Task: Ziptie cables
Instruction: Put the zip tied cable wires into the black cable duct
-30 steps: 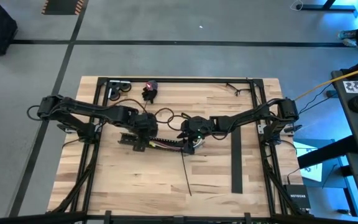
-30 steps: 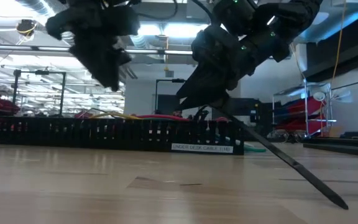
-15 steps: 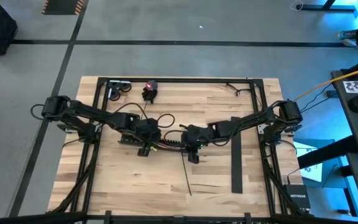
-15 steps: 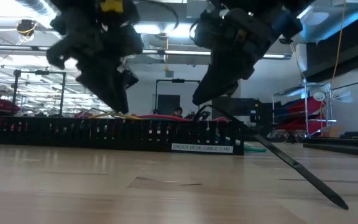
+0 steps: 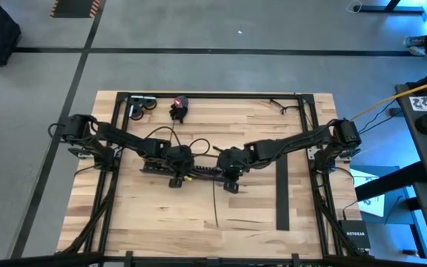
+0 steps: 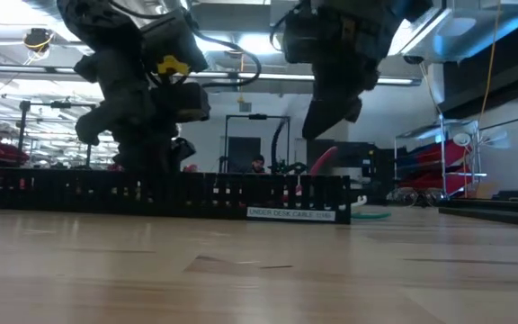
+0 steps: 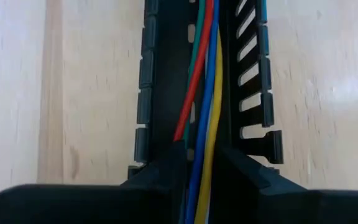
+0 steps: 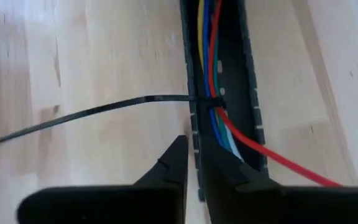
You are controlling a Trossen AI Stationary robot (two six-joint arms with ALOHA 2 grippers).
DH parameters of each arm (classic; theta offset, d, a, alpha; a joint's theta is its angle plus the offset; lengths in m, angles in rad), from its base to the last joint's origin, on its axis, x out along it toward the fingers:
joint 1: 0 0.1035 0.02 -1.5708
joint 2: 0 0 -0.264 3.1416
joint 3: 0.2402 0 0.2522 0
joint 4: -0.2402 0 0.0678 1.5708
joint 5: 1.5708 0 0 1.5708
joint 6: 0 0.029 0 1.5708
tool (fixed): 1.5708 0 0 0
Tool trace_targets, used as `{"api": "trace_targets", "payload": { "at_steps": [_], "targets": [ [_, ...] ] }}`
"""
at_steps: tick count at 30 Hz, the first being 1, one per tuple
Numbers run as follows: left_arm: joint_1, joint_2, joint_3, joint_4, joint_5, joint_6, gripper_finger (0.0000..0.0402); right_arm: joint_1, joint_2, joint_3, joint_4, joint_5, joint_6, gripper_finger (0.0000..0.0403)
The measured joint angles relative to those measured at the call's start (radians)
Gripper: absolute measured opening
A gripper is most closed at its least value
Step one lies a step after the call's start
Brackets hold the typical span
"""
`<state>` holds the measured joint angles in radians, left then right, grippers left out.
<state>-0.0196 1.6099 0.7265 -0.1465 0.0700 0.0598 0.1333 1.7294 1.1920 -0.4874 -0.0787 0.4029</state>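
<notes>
Our left gripper [image 7: 199, 163] sits low over the middle of the slotted cable tray [image 5: 187, 169], its dark fingers [image 7: 160, 171] pinched on the cables [image 7: 202, 81] where they run along the channel. From that wrist we see the red, green, blue and yellow wires passing straight between the fingertips. We judge the pinch is there to keep the bundle taut and seated in the tray while the tie is worked at one end.

Our right gripper [image 8: 194, 163] hovers at the tray's right end with its fingers [image 8: 169, 163] pressed nearly together over the tray's side wall. Whether they grip that wall or only rest above it, we cannot tell. Just ahead of those fingertips a zip tie [image 8: 98, 111] is looped around the cables [image 8: 211, 74]. Its long tail trails off sideways across the wooden table [image 5: 154, 215], and in the high view the tail [image 5: 215, 204] points toward the table's near edge. We judge the right arm is placed beside the loop so that it can cinch the tie or take up its tail.

In the low view both arms hang down behind the tray [image 6: 169, 193], with a red wire [image 6: 322, 160] curving up near the right one. A second black bar [image 5: 282, 193] lies apart on the right side of the table, and small loose parts [image 5: 178, 107] rest near the far edge.
</notes>
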Motion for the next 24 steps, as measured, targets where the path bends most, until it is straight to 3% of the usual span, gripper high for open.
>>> {"api": "trace_targets", "payload": {
  "at_steps": [4,10,14,16,20,24],
  "targets": [
    [0.002,0.002,-0.001,0.042,-0.002,0.001,0.0076,0.023,0.0,0.043,-0.037,0.035,0.092,0.0016],
    [0.003,0.004,-0.003,0.088,-0.005,0.001,0.0076,0.104,0.016,0.051,0.051,0.143,0.157,0.0002],
    [0.003,0.004,-0.003,0.087,-0.005,0.003,0.0076,0.129,0.038,0.051,0.075,0.167,0.271,0.0007],
    [0.003,0.004,-0.003,0.087,-0.004,0.004,0.0076,0.127,0.039,0.052,0.046,0.174,0.404,0.0011],
    [0.003,0.004,-0.003,0.086,-0.004,0.005,0.0076,0.119,0.038,0.051,-0.027,0.173,0.649,0.0038],
    [0.003,0.004,-0.003,0.089,-0.004,0.003,0.0076,0.122,0.041,0.05,0.041,0.127,0.82,0.0094]
  ]
}}
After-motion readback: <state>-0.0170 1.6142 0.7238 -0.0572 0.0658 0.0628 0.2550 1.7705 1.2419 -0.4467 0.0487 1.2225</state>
